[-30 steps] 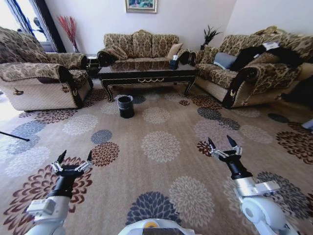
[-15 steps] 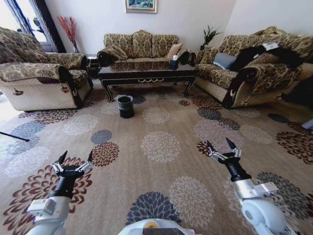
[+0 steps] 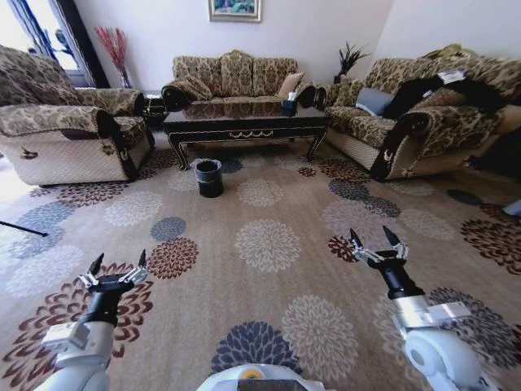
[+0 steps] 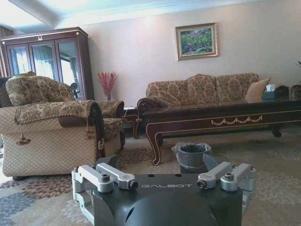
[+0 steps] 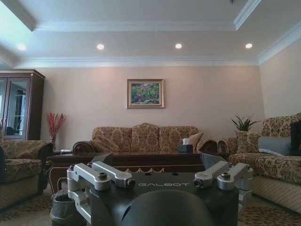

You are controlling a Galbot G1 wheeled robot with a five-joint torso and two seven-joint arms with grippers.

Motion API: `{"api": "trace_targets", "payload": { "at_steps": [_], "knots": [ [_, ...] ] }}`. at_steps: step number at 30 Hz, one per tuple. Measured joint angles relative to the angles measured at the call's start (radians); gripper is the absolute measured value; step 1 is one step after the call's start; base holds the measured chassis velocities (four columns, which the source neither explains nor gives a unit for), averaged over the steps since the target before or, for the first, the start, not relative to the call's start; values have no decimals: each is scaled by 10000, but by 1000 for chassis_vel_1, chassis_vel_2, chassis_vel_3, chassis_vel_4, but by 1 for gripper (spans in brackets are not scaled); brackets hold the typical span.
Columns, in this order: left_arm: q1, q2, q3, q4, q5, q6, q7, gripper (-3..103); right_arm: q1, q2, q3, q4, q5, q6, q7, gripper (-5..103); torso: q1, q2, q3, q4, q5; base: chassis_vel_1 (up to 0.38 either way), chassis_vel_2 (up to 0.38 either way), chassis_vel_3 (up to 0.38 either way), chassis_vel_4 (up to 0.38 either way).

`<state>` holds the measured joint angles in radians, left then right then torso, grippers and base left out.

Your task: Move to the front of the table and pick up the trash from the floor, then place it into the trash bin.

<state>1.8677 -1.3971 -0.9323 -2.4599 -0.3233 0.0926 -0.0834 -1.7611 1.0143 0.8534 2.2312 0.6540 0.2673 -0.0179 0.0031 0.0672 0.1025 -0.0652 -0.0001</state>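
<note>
Grippers both empty, held low over the floor (image 3: 269, 244). Left gripper (image 3: 114, 265) fingers spread apart; right gripper (image 3: 376, 242) fingers spread apart too. Trash bin (image 3: 209, 177) stands on the carpet well ahead of the left gripper and inward of it, just in front of the table (image 3: 244, 122). Table sits beyond the bin, far ahead between both grippers. Can't make out any trash on the floor.
</note>
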Motion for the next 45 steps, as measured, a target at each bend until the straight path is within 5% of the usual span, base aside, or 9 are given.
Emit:
{"api": "trace_targets", "payload": {
  "at_steps": [24,45],
  "knots": [
    [17,-61,-29,79,-105,-197,4,100,199,-20,-123,-166,-264,-13,108,100,19,92,68,0,1,0,0,0,0],
    [17,-59,-28,78,-95,-199,9,100,200,-19,-120,-166,-259,-14,105,100,184,925,735,0,1,0,0,0,0]
  ]
}}
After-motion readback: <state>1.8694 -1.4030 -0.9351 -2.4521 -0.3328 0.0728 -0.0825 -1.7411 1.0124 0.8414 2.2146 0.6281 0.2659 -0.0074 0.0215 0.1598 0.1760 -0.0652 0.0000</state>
